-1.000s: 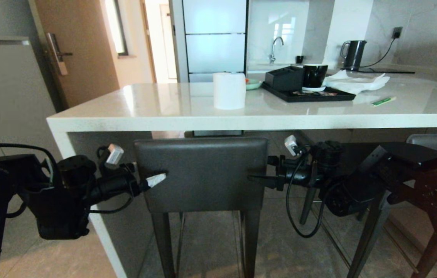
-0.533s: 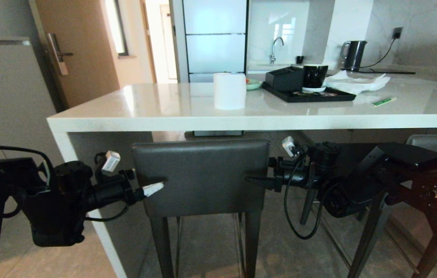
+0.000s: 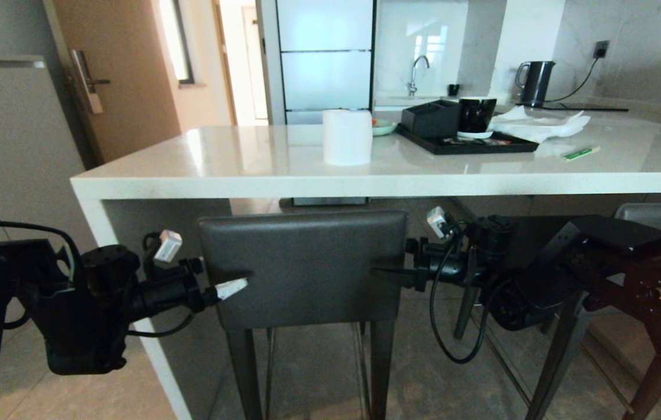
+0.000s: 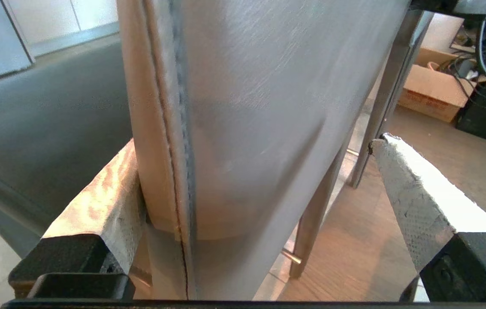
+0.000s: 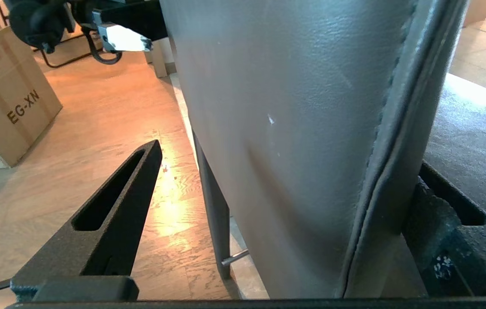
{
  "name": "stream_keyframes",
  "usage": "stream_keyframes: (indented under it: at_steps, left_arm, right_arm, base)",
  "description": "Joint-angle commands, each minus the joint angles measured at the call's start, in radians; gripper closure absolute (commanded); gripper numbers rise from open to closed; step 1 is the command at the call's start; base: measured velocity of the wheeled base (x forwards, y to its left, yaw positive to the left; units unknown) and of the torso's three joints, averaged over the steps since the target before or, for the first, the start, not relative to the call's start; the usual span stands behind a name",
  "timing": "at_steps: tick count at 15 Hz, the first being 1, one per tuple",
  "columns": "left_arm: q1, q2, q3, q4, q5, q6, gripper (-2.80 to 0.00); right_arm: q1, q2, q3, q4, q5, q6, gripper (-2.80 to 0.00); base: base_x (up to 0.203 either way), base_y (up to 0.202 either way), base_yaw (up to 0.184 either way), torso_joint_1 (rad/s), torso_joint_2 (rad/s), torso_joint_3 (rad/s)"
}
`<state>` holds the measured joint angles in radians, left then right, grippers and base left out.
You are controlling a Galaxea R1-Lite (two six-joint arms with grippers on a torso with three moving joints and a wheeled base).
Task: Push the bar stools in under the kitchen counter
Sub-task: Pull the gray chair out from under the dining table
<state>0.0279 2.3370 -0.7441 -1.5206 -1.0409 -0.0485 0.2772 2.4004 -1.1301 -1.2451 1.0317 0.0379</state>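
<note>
The near bar stool [image 3: 304, 265] stands square in front of the robot with its low grey backrest just below the edge of the bench [image 3: 365, 185], and it lies between the two hands, one at each end of that backrest. The left hand [image 3: 222, 286] sits at the backrest's left edge with its fingers spread wide; in the left wrist view the edge of the backrest [image 4: 225, 128] runs between them, one padded finger [image 4: 105, 201] against the seamed edge and the other finger [image 4: 418, 201] standing clear of the leather, so the hand brackets the edge and does not clench it. The right hand [image 3: 391, 271] mirrors this at the right edge, also spread: its wrist view shows the backrest [image 5: 294, 128] filling the gap, one dark finger [image 5: 114, 223] well off the surface and the other seemingly touching the piped seam, though that contact is hard to confirm from this angle. The backrest's long axis runs straight across from hand to hand, level and parallel to the bench edge, and the space under the bench lies directly ahead of both hands. Both are equally near, so the coming shove looks like a two-handed push forward, kept even so the stool does not swing. The second stool [image 3: 616, 233] sits off beyond the right hand, mostly hidden behind the right arm.
</note>
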Motion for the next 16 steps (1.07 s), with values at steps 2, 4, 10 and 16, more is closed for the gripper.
stream_keyframes:
  at_steps: [2,4,10,16]
  left_arm:
    - [0.001,0.005,-0.005,-0.009,-0.005,-0.001,-2.80]
    - [0.001,0.005,-0.009,-0.009,-0.004,-0.001,-2.80]
    - [0.001,0.007,-0.012,-0.009,-0.004,-0.001,-2.80]
    - [-0.005,-0.011,-0.001,-0.009,-0.004,0.001,-2.80]
  right_arm:
    - [0.009,-0.023,0.033,-0.010,0.018,0.002,-2.80]
    - [0.008,-0.024,0.030,-0.011,0.016,0.002,-2.80]
    - [0.010,-0.029,0.033,-0.013,0.013,0.004,-2.80]
    - [0.007,-0.027,0.033,-0.013,0.011,0.004,-2.80]
  base:
    - [0.000,0.000,0.000,0.000,0.00,0.000]
    - [0.000,0.000,0.000,0.000,0.00,0.000]
    - [-0.062,0.000,-0.001,0.003,0.00,0.000]
    - [-0.195,0.000,-0.001,0.000,0.00,0.004]
